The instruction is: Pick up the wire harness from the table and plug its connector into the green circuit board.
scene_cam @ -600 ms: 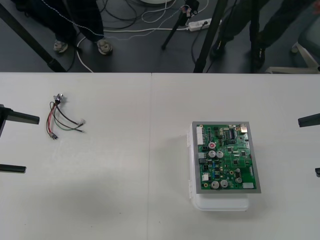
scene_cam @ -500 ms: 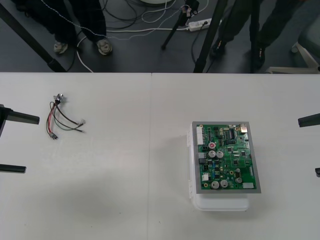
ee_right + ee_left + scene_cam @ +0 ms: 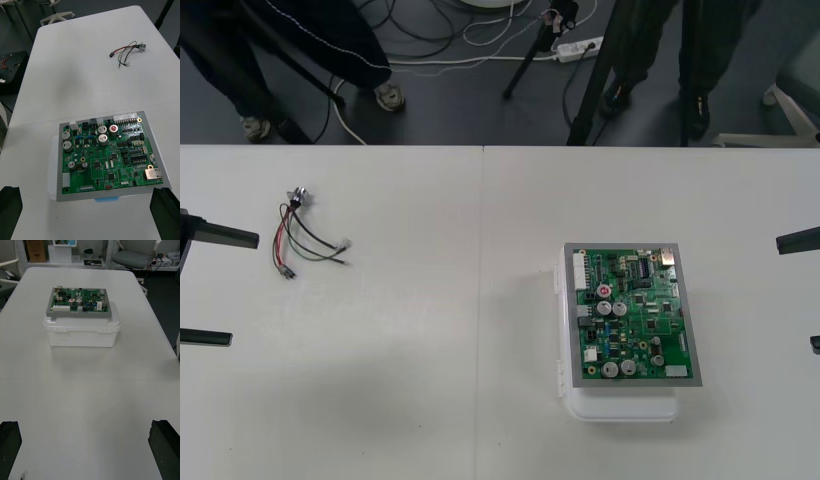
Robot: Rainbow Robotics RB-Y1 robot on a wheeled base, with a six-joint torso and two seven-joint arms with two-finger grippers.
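From the front, my left claw [image 3: 210, 287] waits at the left edge of the tabletop [image 3: 430, 330], its two black fingers [image 3: 220, 236] spread wide with nothing between them. My right claw [image 3: 808, 292] sits at the opposite edge, released and empty as well. The wire harness [image 3: 305, 235] lies loose on the tabletop near my left claw, just beyond its farther finger and not touching it. Its round metal socket [image 3: 298, 197] points toward the far edge, and its small black plug [image 3: 285, 270] is at the nearer end. The green circuit board [image 3: 632, 315] rests flat on its white base [image 3: 620, 405] on the right half of the tabletop, well apart from the harness and closer to my right claw.

In my right wrist view, the green circuit board [image 3: 108, 157] lies just ahead of my right claw [image 3: 87, 204], whose fingers [image 3: 9, 210] stand far apart. The wire harness [image 3: 127, 50] lies far beyond the board, unplugged on the bare tabletop.

In my left wrist view, my left claw [image 3: 87, 446] is spread open over bare tabletop [image 3: 90, 390]. The green circuit board [image 3: 78, 303] sits on its white base [image 3: 82, 332] well ahead of the claw.
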